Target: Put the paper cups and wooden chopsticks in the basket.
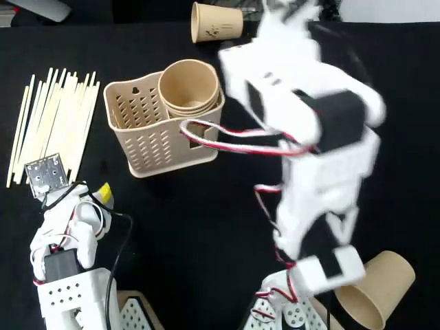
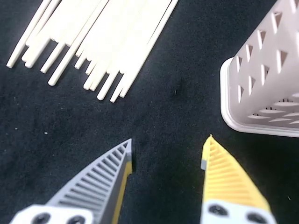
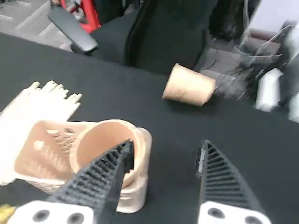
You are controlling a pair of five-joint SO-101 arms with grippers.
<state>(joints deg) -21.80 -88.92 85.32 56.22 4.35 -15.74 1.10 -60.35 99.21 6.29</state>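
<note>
Paper cups (image 1: pixel 188 86) sit stacked in the right compartment of the basket (image 1: pixel 141 130). A far cup (image 1: pixel 216 23) and a near-right cup (image 1: pixel 375 292) lie tipped. Wooden chopsticks (image 1: pixel 51 117) lie fanned at far left. The left gripper (image 2: pixel 170 139) and right gripper (image 3: pixel 166 144) both gape empty, seemingly readied for picking.

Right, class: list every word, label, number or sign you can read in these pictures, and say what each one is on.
No text here can be read.
Dark mark on the paper cup lying on its side at the table's far edge: too small and blurred to read.
On the basket, the chopsticks and the stacked cups in the basket: no print visible.
</note>
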